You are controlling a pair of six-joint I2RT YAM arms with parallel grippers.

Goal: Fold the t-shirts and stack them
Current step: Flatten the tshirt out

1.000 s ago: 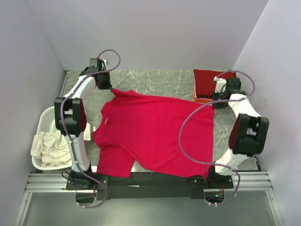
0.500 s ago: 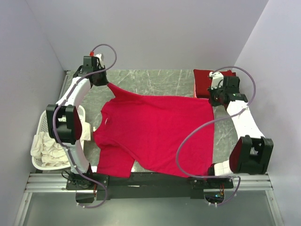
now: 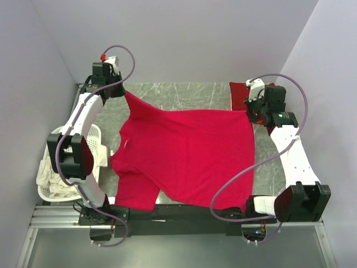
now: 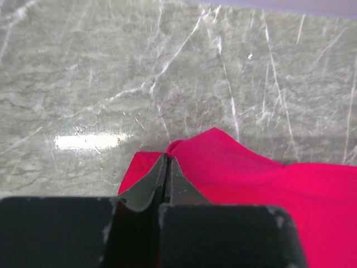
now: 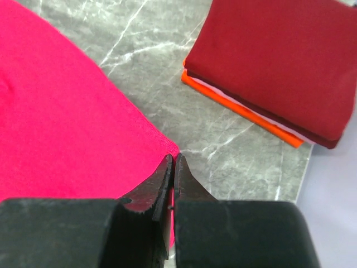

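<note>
A large crimson t-shirt lies spread across the marble table, its near edge hanging over the front rail. My left gripper is shut on the far-left sleeve tip, which it holds well off the table; the pinched red cloth shows on both sides of the shut left gripper. My right gripper is shut on the shirt's far-right corner, the cloth edge ending at the shut right gripper. A folded stack with a maroon t-shirt over an orange one sits just beyond.
The folded stack lies at the far right corner beside the wall. A white slotted basket stands off the table's left edge with cream-white cloth in it. Grey walls close in on three sides.
Both arms have risen higher above the table, carrying the shirt's far corners with them. The shirt's far edge now lies straighter and more stretched.
</note>
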